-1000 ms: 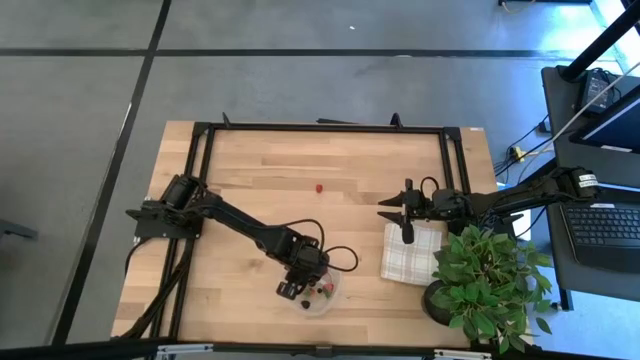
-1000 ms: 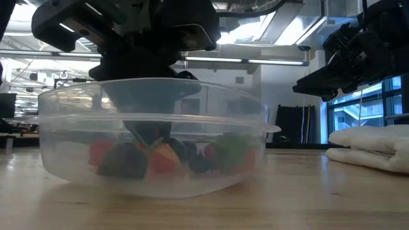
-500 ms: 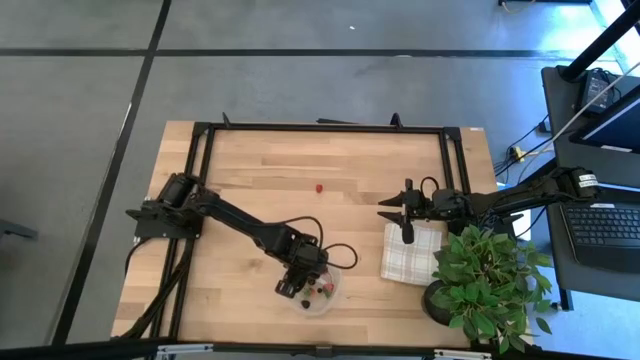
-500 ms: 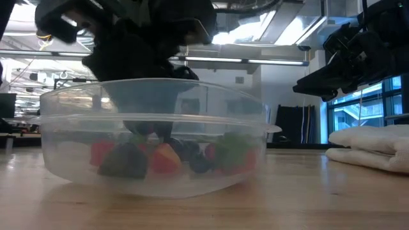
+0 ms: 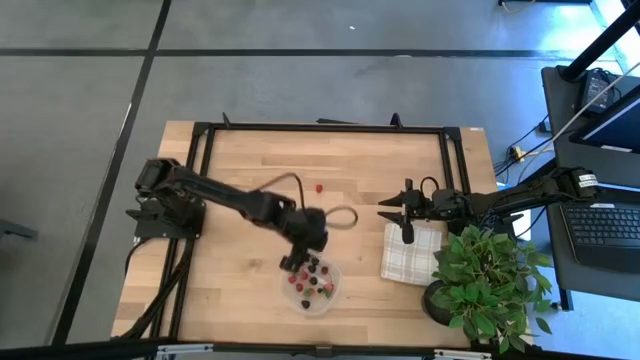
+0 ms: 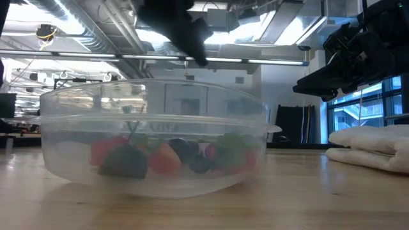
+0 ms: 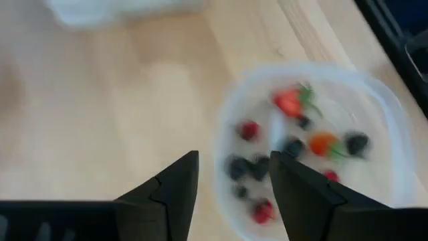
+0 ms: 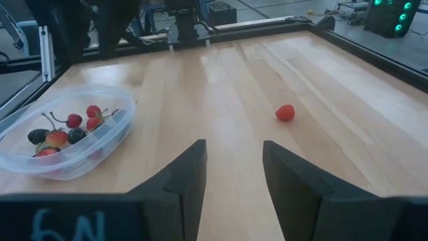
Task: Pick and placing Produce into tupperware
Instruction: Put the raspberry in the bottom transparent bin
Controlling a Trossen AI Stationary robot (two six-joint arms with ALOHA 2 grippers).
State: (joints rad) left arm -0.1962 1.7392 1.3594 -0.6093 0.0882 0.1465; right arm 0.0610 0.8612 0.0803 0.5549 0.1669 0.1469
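Observation:
The tupperware (image 5: pixel 337 291), a round clear tub, stands near the table's near edge with the produce (image 5: pixel 315 283) inside: red, dark and greenish berries (image 7: pixel 291 102) lying on its bottom (image 6: pixel 166 156). One more red berry (image 5: pixel 318 187) lies on the bare wood toward the far side (image 8: pixel 285 112). My left gripper (image 5: pixel 292 264) hangs open and empty above the tub's far-left rim (image 7: pixel 234 175). My right gripper (image 5: pixel 388 210) waits open and empty over the table's right part, pointing left (image 8: pixel 234 167).
A folded white checked cloth (image 5: pixel 410 252) lies right of the tub, under my right arm. A leafy potted plant (image 5: pixel 485 280) stands at the near right corner. Black rails (image 5: pixel 320 128) frame the tabletop. Bare wood stretches between the tub and the lone berry.
My left gripper, which was reaching down into the tupperware among the berries, has risen out of it and drawn back toward the table's far edge. The berries stay in the tub, which has not shifted.

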